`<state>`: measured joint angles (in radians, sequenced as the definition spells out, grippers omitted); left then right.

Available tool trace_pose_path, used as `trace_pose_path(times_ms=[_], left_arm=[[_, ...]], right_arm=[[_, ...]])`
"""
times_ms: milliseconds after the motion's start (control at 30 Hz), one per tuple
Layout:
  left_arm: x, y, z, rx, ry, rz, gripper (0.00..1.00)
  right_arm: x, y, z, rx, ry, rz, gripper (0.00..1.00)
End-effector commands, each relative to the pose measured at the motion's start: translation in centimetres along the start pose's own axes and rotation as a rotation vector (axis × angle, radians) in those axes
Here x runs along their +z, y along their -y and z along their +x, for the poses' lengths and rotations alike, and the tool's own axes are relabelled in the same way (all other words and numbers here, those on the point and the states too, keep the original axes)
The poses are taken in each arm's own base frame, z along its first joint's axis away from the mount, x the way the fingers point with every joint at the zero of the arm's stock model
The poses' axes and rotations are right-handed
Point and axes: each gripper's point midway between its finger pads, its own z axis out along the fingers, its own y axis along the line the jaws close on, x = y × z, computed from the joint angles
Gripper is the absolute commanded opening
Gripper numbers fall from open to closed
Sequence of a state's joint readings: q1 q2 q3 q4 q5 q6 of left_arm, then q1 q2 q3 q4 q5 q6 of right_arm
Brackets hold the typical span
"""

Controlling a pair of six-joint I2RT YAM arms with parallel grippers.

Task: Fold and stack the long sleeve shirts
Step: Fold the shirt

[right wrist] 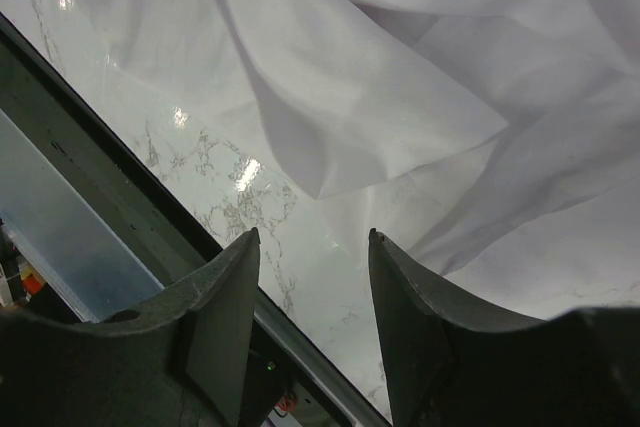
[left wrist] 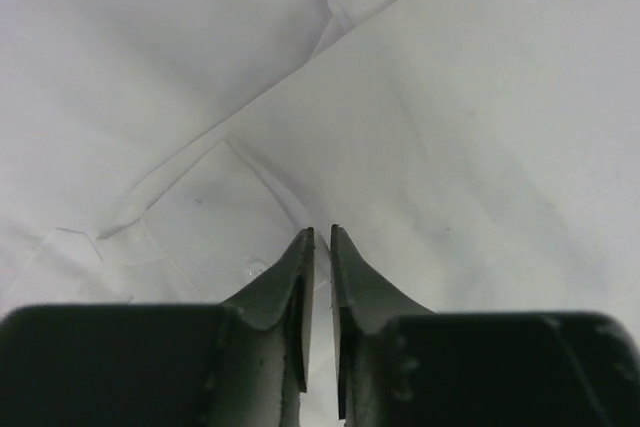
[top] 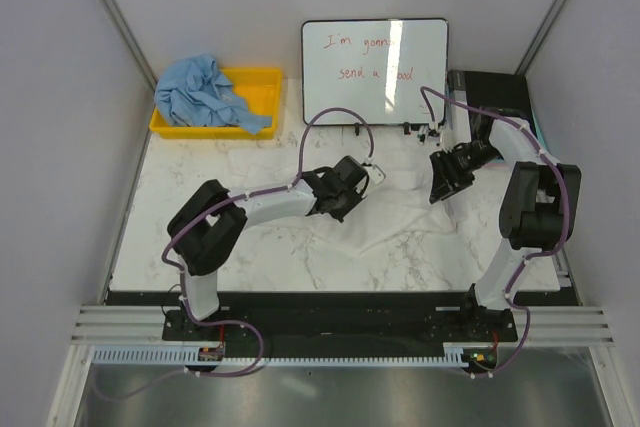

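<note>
White shirt point(top: 400, 222) lies mid-table, grab under way.
Your L gripper point(left wrist: 320, 237) pinches a fold, jaws nearly together, prob. to lift it. R gripper point(right wrist: 313, 237) is spread, empty, at the shirt's right edge. Blue shirt point(top: 205, 92) sits in the yellow bin point(top: 268, 75), far left.

top: high, looking down | wrists: close above white shirt point(left wrist: 450, 147) (seen in all)
</note>
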<state>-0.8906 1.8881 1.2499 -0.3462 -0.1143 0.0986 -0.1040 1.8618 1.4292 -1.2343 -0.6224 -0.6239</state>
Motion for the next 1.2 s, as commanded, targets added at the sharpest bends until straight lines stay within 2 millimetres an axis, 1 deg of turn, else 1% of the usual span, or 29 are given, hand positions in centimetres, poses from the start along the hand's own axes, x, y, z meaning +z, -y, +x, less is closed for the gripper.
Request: trace_pose_path(times_ms=[0,33,100,133,200,267,367,400,467,500,567,600,633,667,700,767,800,833,867,933,967,1033,1067,1100,1133,1167], left_arm=[[-3.3,-2.2,-3.4,0.005,0.097,-0.039,0.03],[-3.7,-2.5,-3.5,0.005,0.105,-0.042,0.02],[-3.9,-3.2,-3.2,-0.007,0.105,-0.040,0.02],[-4.5,-3.5,-3.5,-0.007,0.120,-0.037,0.02],[-5.1,-4.2,-3.7,-0.015,0.132,-0.033,0.02],[-6.0,-4.5,-4.2,-0.018,0.148,-0.026,0.02],[-6.9,-5.2,-4.4,-0.016,0.159,-0.031,0.02],[-7.1,-5.8,-4.1,-0.025,0.156,-0.037,0.02],[-7.7,-6.3,-3.8,-0.040,0.159,-0.032,0.02],[-7.9,-7.1,-3.5,-0.061,0.156,-0.040,0.02],[-8.2,-7.8,-3.0,-0.087,0.160,-0.034,0.02],[-8.7,-8.9,-2.7,-0.114,0.166,-0.049,0.02],[-8.9,-9.4,-2.4,-0.125,0.165,-0.058,0.02],[-8.8,-9.7,-1.7,-0.134,0.152,-0.062,0.02],[-9.3,-10.8,-1.3,-0.155,0.157,-0.081,0.02],[-9.2,-10.9,-0.1,-0.170,0.143,-0.063,0.02],[-9.3,-11.6,0.4,-0.189,0.142,-0.069,0.02],[-9.3,-11.5,0.7,-0.183,0.138,-0.057,0.02],[-9.3,-10.8,0.6,-0.181,0.135,-0.021,0.02],[-9.6,-9.4,0.1,-0.190,0.149,0.010,0.02],[-9.4,-8.9,0.3,-0.192,0.144,0.014,0.02],[-9.1,-7.3,-0.3,-0.152,0.146,0.036,0.02],[-8.6,-6.4,-0.8,-0.127,0.140,0.036,0.20],[-8.3,-5.6,-1.0,-0.123,0.139,0.052,0.31],[-7.7,-5.0,-1.1,-0.113,0.127,0.049,0.50],[-7.3,-3.6,-1.6,-0.092,0.129,0.063,0.57]], right_arm=[[-1.0,-0.3,-0.5,-0.030,0.027,0.021,0.54],[-0.9,-0.2,-0.6,-0.025,0.028,0.019,0.54],[-1.1,0.1,-1.0,-0.025,0.039,0.031,0.54],[-1.1,0.1,-1.2,-0.025,0.044,0.034,0.54],[-1.5,0.2,-1.9,-0.025,0.061,0.044,0.54],[-2.1,0.1,-2.5,-0.034,0.080,0.057,0.54],[-3.0,-0.3,-3.2,-0.044,0.104,0.073,0.54],[-3.2,-0.4,-3.2,-0.047,0.109,0.076,0.55],[-3.5,-0.7,-3.3,-0.052,0.117,0.076,0.55],[-3.6,-0.7,-3.4,-0.053,0.118,0.079,0.56],[-3.8,-0.9,-3.5,-0.058,0.124,0.076,0.56],[-3.8,-1.0,-3.6,-0.059,0.126,0.075,0.56],[-3.9,-1.0,-3.7,-0.061,0.128,0.075,0.56],[-3.9,-0.9,-3.9,-0.058,0.131,0.071,0.56],[-3.9,-0.9,-4.0,-0.059,0.133,0.071,0.56],[-3.7,-0.7,-4.3,-0.057,0.127,0.066,0.56],[-3.6,-0.6,-4.4,-0.055,0.125,0.061,0.56],[-3.5,-0.6,-4.4,-0.052,0.122,0.057,0.56],[-3.2,-0.5,-4.3,-0.048,0.113,0.050,0.56],[-2.7,-0.8,-4.2,-0.052,0.111,0.032,0.46],[-2.3,-0.7,-4.2,-0.041,0.113,0.029,0.45],[-2.0,-0.7,-4.2,-0.030,0.114,0.016,0.50],[-1.8,-0.6,-4.2,-0.025,0.110,0.011,0.54],[-1.8,-0.7,-4.2,-0.020,0.112,0.010,0.56],[-1.7,-0.6,-4.2,-0.017,0.113,0.009,0.57],[-1.7,-0.6,-4.2,-0.016,0.114,0.009,0.58]])
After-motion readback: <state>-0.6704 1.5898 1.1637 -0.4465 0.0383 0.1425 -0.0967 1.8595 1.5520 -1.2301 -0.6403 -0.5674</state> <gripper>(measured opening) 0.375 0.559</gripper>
